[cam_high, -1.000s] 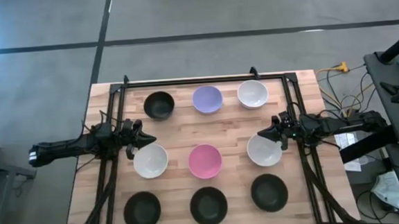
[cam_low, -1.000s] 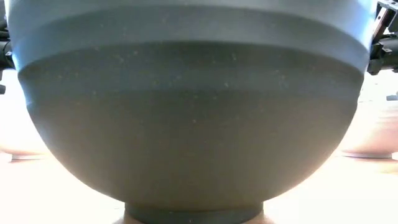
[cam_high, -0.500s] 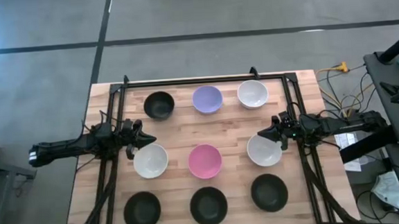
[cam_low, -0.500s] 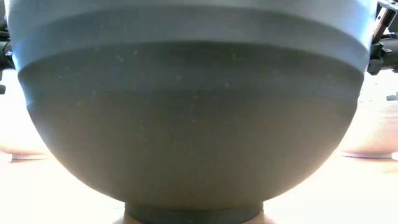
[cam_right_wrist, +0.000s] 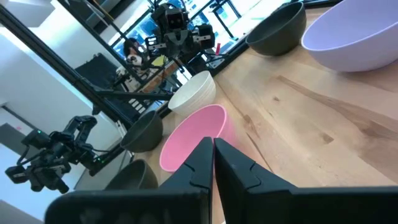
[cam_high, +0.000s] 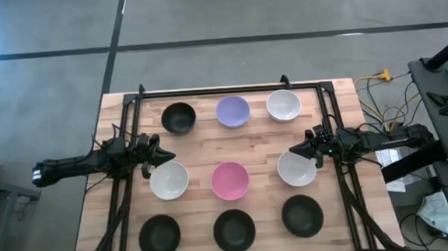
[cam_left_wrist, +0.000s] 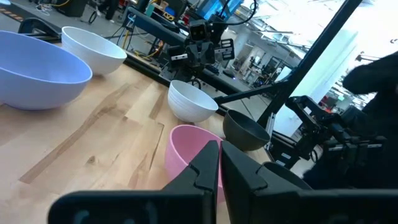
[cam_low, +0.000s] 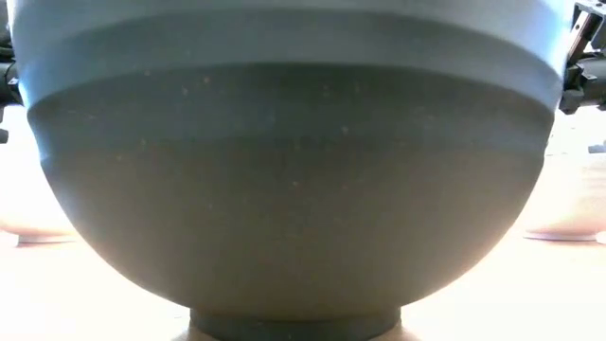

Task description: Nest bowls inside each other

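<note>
Nine bowls stand upright on their bases in three rows on the wooden table. Far row: black bowl, lavender bowl, white bowl. Middle row: white bowl, pink bowl, white bowl. Near row: three black bowls. My left gripper is shut, just beyond the left middle white bowl, touching nothing. My right gripper is shut, just beyond the right middle white bowl. The wrist views show the pink bowl past shut fingertips.
A black metal frame runs along the table's far and side edges. The near middle black bowl fills the low view. Bare wood lies between the far and middle rows. Cables and equipment sit off the table's right side.
</note>
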Robot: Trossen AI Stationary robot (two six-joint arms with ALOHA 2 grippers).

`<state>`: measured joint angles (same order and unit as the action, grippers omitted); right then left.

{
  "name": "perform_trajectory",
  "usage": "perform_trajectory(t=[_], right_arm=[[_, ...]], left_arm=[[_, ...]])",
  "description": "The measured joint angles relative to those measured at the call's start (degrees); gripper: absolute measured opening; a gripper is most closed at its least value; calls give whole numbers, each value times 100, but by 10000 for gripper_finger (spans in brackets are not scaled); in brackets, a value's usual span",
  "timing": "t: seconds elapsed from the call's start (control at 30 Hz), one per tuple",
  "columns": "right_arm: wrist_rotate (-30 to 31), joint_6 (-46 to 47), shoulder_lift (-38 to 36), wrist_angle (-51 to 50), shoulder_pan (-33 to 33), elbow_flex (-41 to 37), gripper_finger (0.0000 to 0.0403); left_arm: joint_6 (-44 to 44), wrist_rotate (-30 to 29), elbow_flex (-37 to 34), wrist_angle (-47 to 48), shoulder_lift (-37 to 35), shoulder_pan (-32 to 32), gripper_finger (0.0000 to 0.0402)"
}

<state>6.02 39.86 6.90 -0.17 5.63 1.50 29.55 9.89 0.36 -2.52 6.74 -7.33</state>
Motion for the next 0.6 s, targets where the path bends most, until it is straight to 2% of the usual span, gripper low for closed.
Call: perform_trajectory(t=[0.4, 0.6], right_arm=[[0, 2, 1, -2, -2, 2, 9], [2, -376, 1, -2, -2, 2, 9]], left_arm=[[0, -1, 0, 0, 0, -2, 1], [1, 0, 0, 0, -1, -3, 1]])
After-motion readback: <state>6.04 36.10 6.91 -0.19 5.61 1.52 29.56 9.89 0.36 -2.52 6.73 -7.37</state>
